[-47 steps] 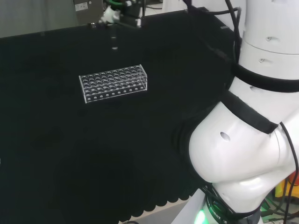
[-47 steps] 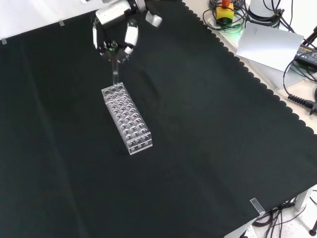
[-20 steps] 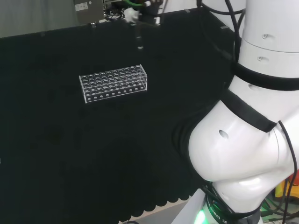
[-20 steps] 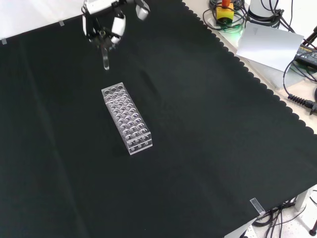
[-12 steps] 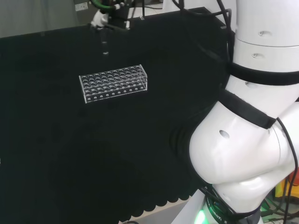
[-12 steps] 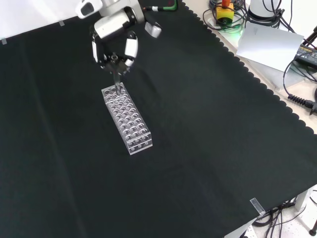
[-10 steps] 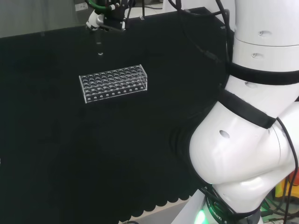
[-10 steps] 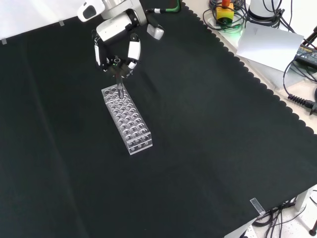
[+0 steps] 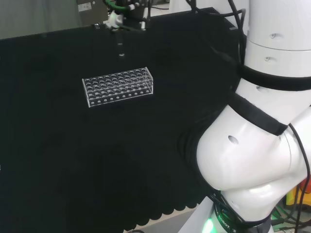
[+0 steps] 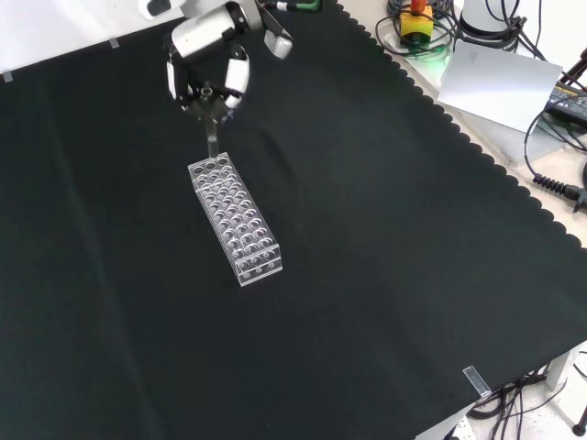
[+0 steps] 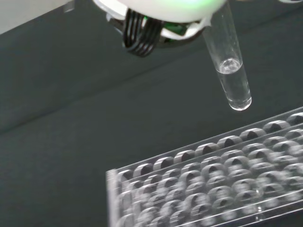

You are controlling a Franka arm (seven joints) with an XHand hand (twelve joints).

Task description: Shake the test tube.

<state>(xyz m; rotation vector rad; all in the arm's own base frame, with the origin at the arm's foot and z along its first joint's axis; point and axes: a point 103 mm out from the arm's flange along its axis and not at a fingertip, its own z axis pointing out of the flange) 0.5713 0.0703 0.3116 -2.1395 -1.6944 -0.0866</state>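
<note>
Hand [image 10: 209, 69] up near the top of the front view, fingers curled together and pinching the upper end of a clear test tube [image 10: 212, 134]. Tube hanging roughly upright below the fingers, rounded bottom clear of the cloth [image 10: 385, 275] and lifted above the far end of the clear rack [image 10: 235, 220]. In the head view, hand [image 9: 127, 15] at the top edge, tube [image 9: 120, 47] beneath it, just beyond the rack [image 9: 118, 86]. In the wrist view, tube [image 11: 229, 66] slightly tilted, a little clear liquid in its rounded tip, not touching the rack [image 11: 213, 179]. Rack lying flat on black cloth, rows of holes with no tubes visible in them.
</note>
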